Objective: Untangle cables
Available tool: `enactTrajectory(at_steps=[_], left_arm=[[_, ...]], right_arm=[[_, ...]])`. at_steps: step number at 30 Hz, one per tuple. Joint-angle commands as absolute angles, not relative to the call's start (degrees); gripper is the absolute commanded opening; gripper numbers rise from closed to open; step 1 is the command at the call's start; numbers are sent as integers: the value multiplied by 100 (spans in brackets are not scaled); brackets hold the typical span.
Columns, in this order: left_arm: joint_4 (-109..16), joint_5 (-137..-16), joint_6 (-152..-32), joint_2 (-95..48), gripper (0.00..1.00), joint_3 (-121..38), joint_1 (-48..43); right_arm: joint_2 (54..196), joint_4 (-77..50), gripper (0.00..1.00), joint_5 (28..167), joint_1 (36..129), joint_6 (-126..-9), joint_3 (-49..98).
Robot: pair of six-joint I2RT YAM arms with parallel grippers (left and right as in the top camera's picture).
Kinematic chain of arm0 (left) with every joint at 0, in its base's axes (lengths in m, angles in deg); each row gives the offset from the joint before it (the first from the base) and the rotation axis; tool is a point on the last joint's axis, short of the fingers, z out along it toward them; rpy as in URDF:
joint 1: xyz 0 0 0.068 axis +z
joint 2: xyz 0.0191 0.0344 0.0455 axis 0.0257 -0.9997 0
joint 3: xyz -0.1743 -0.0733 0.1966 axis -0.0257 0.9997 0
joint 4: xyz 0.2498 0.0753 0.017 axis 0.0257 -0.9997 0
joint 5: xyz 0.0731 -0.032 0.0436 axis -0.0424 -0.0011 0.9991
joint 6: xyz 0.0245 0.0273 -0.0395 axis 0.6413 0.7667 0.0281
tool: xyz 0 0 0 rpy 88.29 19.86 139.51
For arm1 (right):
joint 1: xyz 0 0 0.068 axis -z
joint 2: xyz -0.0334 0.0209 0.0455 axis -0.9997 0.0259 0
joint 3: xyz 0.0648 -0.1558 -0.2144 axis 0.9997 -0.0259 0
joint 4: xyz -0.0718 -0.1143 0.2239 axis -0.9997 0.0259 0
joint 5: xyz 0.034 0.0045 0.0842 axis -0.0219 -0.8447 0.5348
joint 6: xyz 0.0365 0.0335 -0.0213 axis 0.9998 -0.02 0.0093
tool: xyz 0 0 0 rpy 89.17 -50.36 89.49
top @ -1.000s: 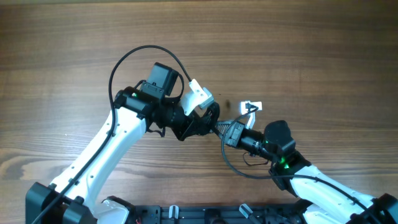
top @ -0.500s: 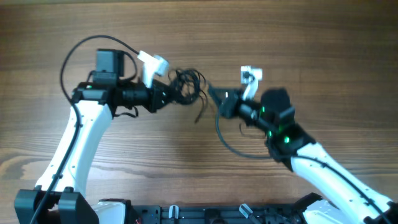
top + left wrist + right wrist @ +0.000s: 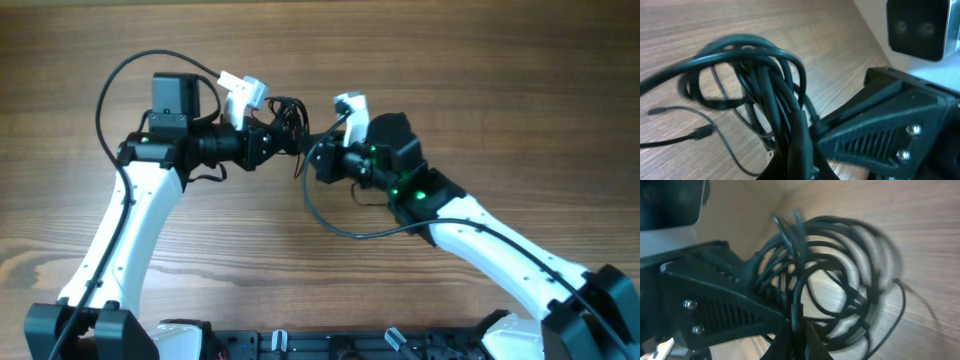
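The black cable bundle (image 3: 292, 115) hangs above the middle of the wooden table (image 3: 480, 60), held between the two arms. The left gripper (image 3: 277, 140) is clamped on its left side and the right gripper (image 3: 320, 160) is closed on its right. Its strands run front to back, with the loops bulging toward the far edge. A thin lead (image 3: 702, 132) trails down to the tabletop.

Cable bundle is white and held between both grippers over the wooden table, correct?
No: the cable bundle is black, not white, as the overhead view shows. It is held between the left gripper and right gripper over the wooden table.
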State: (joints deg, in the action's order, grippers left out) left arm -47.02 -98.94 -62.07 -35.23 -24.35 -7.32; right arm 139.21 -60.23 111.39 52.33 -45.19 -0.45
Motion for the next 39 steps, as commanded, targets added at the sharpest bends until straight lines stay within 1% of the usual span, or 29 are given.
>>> enactTrajectory(at_steps=[1,4,9,12,17,23,28,32,36,39], left_arm=[[-5056,-10320,-5512,-3415,4,-2431,-1187],[-5434,-10333,-5109,-3413,4,-2431,-1401],[-5506,-10339,-5109,-3411,4,-2431,-1331],[-5572,-10342,-5114,-3402,4,-2431,-1023],[-5707,-10453,-5138,-3402,4,-2431,-343],[-5723,-10829,-5138,-3405,4,-2431,68],[-5721,-11561,-4851,-3405,4,-2431,-144],[-5751,-11563,-4687,-3413,4,-2431,-559],[-6199,-11561,-3944,-3413,4,-2431,-1047],[-6444,-11563,-3763,-3413,4,-2431,-1139]], right_arm=[[14068,-6165,5,11233,5207,-4480,32],[14068,-6106,5,11231,5209,-4522,30],[14068,-5706,5,11235,5244,-4613,30],[14068,-5597,5,11367,5362,-4670,30],[14024,-5573,4,12396,5657,-4672,30],[14024,-5588,5,12921,5788,-4677,30],[14024,-5575,5,13109,5760,-4869,25],[14024,-5612,5,13148,5762,-4935,25],[14024,-5653,4,13146,5823,-4972,25],[14024,-5660,4,13196,6020,-4941,25]])
